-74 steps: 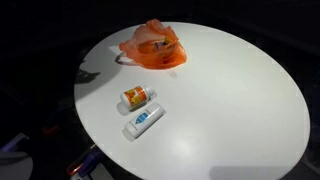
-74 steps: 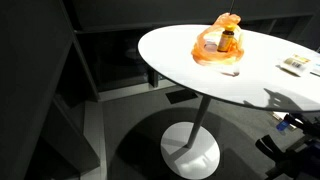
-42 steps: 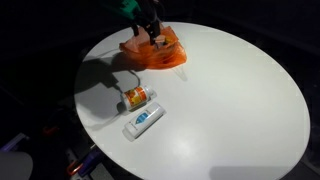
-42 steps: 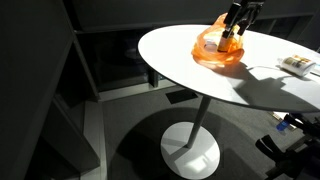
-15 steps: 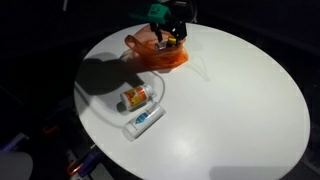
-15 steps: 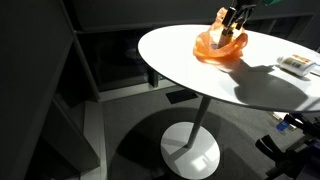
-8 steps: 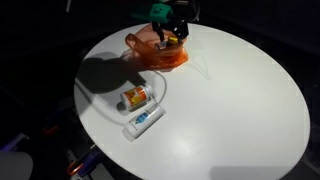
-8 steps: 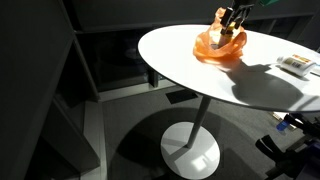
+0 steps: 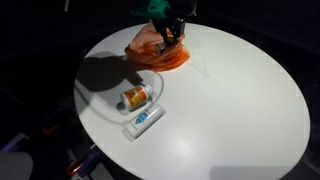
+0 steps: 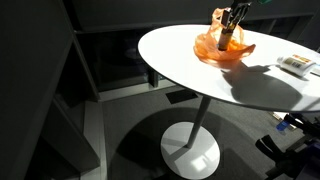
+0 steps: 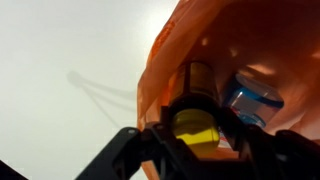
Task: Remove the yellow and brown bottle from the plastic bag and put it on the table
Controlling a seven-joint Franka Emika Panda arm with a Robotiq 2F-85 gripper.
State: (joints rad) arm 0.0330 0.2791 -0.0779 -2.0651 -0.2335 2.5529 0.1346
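An orange plastic bag [image 9: 158, 50] sits at the far side of the round white table [image 9: 220, 100]; it also shows in the exterior view [image 10: 222, 46]. Inside it stands the yellow and brown bottle [image 10: 228, 36]. In the wrist view its yellow cap [image 11: 196, 128] sits between the black fingers, with the brown body [image 11: 200, 80] behind it. My gripper [image 9: 172, 36] reaches down into the bag [image 11: 175, 40] from above and is shut on the cap. The gripper [image 11: 195, 138] fills the lower edge of the wrist view.
A blue-capped item [image 11: 250, 100] lies in the bag beside the bottle. An orange-and-white bottle [image 9: 137, 96] and a white-and-blue tube [image 9: 143, 120] lie on the table's near left. The table stands on a single pedestal [image 10: 192, 140]; dark floor surrounds it.
The jaws have closed onto the bottle's yellow cap. The bag has bunched up and risen a little around the gripper.
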